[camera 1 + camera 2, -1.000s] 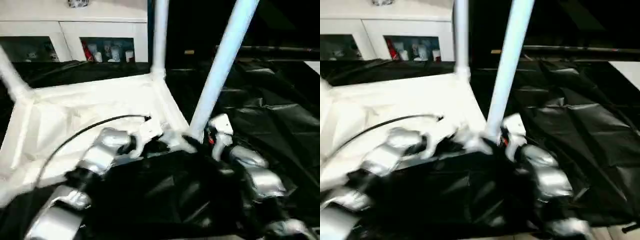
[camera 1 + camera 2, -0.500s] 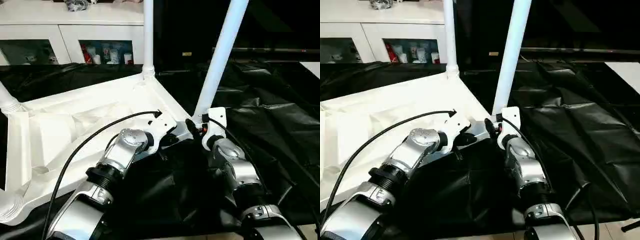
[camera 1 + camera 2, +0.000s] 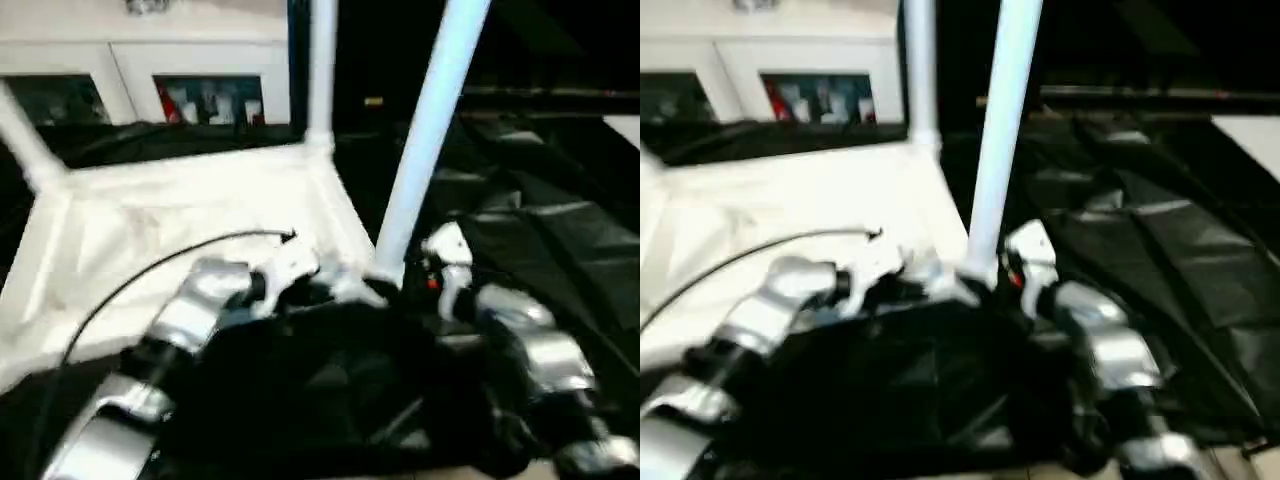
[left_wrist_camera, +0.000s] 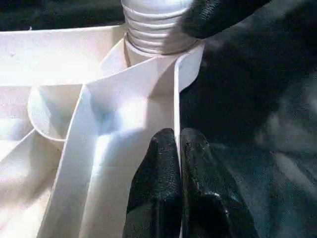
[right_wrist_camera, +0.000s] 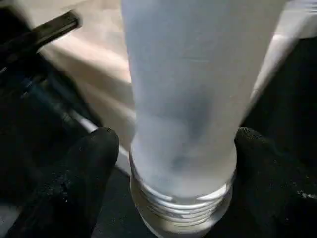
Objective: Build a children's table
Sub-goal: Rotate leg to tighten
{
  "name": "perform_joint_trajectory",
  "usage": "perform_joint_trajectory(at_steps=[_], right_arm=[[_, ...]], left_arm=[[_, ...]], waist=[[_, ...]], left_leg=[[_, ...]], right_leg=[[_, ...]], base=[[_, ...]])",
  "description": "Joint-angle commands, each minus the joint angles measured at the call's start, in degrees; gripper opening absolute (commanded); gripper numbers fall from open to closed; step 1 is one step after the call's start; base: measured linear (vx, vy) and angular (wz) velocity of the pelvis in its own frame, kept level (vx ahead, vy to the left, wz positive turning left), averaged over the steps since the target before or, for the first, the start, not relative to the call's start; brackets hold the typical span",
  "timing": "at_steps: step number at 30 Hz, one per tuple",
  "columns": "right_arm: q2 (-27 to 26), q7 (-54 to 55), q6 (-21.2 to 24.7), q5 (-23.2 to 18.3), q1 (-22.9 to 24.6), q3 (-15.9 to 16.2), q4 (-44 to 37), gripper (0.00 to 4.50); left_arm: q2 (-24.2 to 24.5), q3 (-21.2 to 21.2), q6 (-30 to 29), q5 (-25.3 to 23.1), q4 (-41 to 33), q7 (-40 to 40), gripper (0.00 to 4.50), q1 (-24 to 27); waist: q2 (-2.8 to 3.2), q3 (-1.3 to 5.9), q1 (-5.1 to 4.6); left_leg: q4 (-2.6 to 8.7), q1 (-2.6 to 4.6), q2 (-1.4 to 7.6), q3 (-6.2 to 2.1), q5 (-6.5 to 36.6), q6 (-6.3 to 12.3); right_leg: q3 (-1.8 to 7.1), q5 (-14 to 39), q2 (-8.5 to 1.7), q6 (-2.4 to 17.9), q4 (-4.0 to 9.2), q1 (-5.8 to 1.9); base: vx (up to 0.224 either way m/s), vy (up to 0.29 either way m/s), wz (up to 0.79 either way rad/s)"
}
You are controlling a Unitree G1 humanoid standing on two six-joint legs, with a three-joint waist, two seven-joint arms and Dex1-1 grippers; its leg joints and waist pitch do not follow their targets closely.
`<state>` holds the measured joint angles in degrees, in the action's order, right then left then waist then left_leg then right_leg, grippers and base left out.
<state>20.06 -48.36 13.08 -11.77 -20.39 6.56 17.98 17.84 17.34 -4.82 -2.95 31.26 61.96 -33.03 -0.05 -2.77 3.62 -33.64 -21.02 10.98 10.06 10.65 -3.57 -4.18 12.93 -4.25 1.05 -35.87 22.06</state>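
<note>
The children's table lies upside down, its ribbed white top (image 3: 180, 230) on black cloth. Three white legs stand up from corner sockets: the near leg (image 3: 425, 130), a back leg (image 3: 322, 70) and one at the left (image 3: 25, 140). My left gripper (image 4: 178, 136) is shut on the top's thin rim wall (image 4: 176, 99), just below the near leg's threaded base (image 4: 153, 29). My right gripper (image 5: 173, 144) straddles that leg (image 5: 183, 99) low down, with one black finger (image 5: 89, 168) on each side. A narrow gap shows on one side, so it stands open.
A white cabinet with glass doors (image 3: 150, 80) stands behind the work table. Creased black cloth (image 3: 560, 230) spreads to the right of the near corner. A black cable (image 3: 180, 255) arcs over the tabletop to my left wrist.
The whole picture has shifted with the camera. Both grippers stay at the near corner socket, and the leg still stands in it.
</note>
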Motion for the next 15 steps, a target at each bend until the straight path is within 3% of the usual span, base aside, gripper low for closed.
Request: perform_joint_trajectory(at_steps=[1, 9, 15], right_arm=[[1.25, -3.59, 1.97, -1.22, 0.70, 2.03, -2.67, 3.86], [1.70, -4.20, 2.24, 0.08, 0.55, 3.10, -2.69, 3.86], [1.77, -3.85, 2.04, 1.19, 0.17, 3.47, -1.84, 3.33]], left_arm=[[-0.29, 0.53, 1.55, 3.24, -2.07, 3.27, 0.00, 0.94], [0.52, -0.04, 2.19, 4.08, -2.76, 5.88, 0.00, 1.52], [0.77, -0.21, 2.36, 4.11, -2.59, 6.13, 0.00, 1.44]], waist=[[-0.64, 3.34, 0.05], [-0.70, 3.24, 0.10], [-0.81, 3.34, 0.17]], left_leg=[[3.48, 0.31, 2.49, -0.53, 6.42, 5.31], [3.61, 0.42, 2.49, -0.49, 7.28, 3.73], [3.48, 0.34, 2.40, -0.46, 6.07, 4.11]], right_leg=[[3.14, 1.36, -4.22, 13.42, 4.21, -2.88], [3.22, 5.04, -4.27, 12.59, 4.48, -2.75], [3.21, 2.93, -4.25, 12.73, 4.22, -2.85]], base=[[0.000, 0.000, 0.00], [0.000, 0.000, 0.00], [0.000, 0.000, 0.00]])
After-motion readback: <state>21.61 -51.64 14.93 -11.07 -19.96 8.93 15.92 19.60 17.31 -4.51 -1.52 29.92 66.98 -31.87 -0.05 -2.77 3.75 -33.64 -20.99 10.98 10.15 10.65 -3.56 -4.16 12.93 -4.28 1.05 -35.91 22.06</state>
